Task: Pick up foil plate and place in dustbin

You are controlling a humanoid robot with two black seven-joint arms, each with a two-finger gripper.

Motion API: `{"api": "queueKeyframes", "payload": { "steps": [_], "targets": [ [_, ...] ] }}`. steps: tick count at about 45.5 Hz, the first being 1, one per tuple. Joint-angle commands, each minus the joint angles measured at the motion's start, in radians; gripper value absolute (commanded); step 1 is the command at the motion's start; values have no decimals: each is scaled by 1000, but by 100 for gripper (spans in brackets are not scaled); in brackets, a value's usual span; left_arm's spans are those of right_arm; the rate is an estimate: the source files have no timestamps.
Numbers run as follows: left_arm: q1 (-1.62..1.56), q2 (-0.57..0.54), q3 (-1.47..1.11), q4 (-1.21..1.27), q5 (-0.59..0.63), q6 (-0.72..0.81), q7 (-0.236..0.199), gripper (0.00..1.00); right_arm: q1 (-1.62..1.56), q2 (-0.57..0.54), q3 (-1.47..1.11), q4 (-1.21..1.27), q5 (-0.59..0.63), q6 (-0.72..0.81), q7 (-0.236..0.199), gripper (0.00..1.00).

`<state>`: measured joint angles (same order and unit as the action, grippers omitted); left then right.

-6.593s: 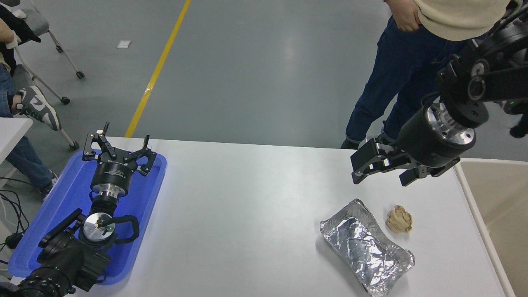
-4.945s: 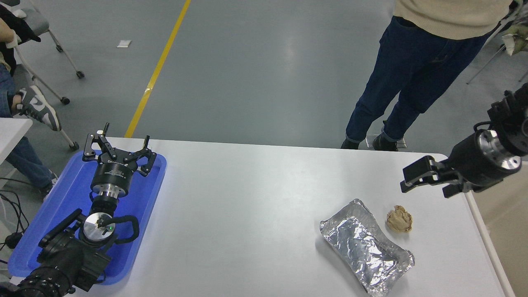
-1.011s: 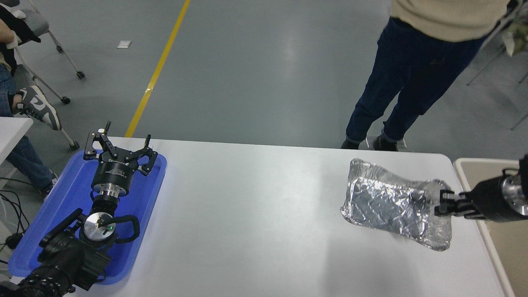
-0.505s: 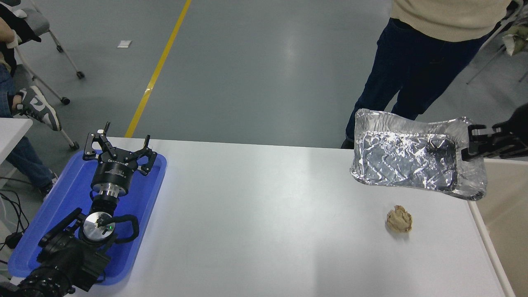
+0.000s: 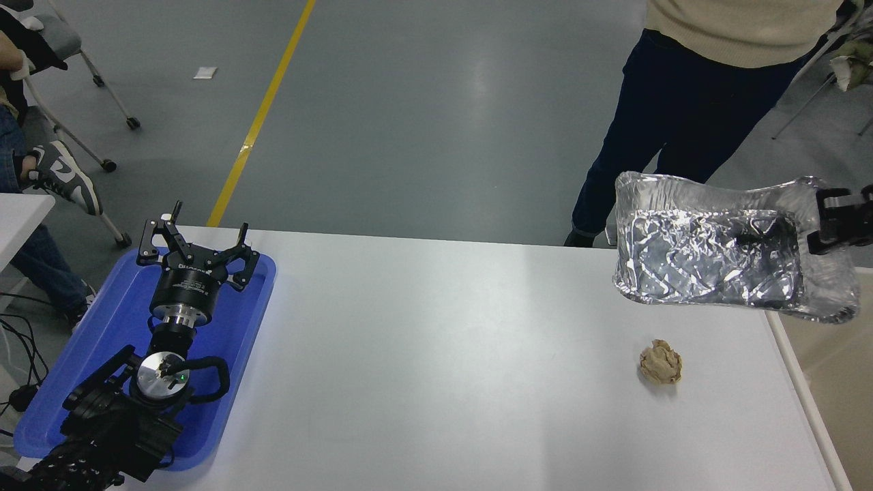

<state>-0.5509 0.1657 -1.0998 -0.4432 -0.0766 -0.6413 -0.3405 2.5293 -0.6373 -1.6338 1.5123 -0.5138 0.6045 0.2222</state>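
Holding the foil plate (image 5: 709, 256) by its right end, my right gripper (image 5: 822, 228) keeps it aloft over the table's (image 5: 436, 354) right edge, long axis reaching left; the dustbin (image 5: 829, 382) lies just right and below. Left gripper (image 5: 194, 249) parked, splayed.

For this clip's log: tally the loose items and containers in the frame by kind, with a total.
Foil plate: 1, lifted clear of the table, held at its right end by the right hand
Crumpled tan paper ball: 1, on the table
Blue tray: 1, under the parked left hand
Dustbin: 1, at the right edge
Total: 4
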Motion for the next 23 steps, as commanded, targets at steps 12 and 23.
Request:
{"api": "queueKeyframes", "payload": {
  "steps": [12, 23],
  "targets": [
    [-1, 0, 0, 0, 0, 0, -2, 100, -411, -315, 86, -622, -189, 44, 49, 0],
    [-1, 0, 2, 0, 0, 0, -2, 100, -786, -375, 296, -931, -170, -6, 40, 0]
  ]
}}
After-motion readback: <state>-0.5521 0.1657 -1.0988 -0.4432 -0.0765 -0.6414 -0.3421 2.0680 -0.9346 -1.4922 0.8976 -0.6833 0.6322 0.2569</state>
